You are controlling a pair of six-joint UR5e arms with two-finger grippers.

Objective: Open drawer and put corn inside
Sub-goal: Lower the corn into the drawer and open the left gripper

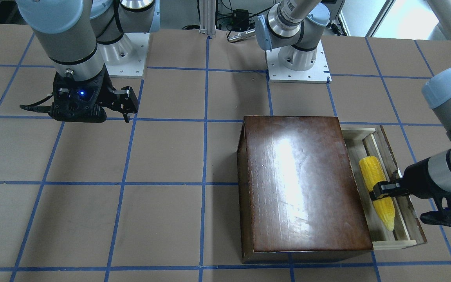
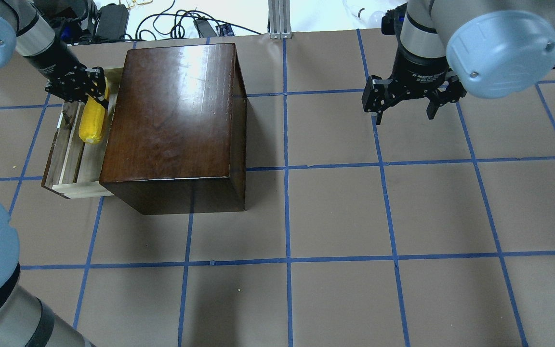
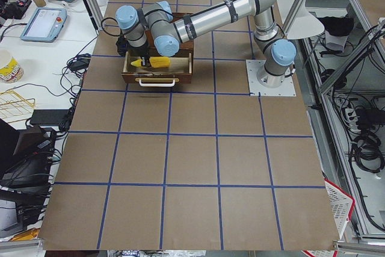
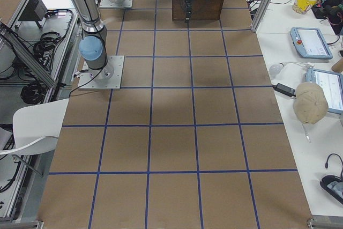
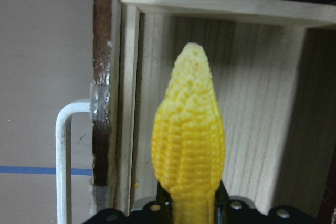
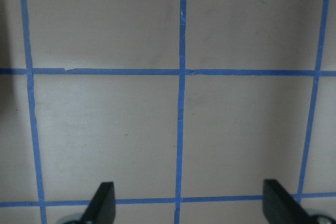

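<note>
Left to right, overhead view: the left gripper (image 2: 95, 94), jaws closed across the bright yellow tapered corn cob (image 2: 91, 123), holds it lengthwise (to suit the narrow tray) in the shallow pale-wood drawer (image 2: 68, 154), which stands open from the glossy dark-brown wooden box (image 2: 176, 120). Whether the cob touches the floor is unclear. Nothing else lies inside. The right gripper (image 2: 405, 115) hangs wide open, empty, well apart.
</note>
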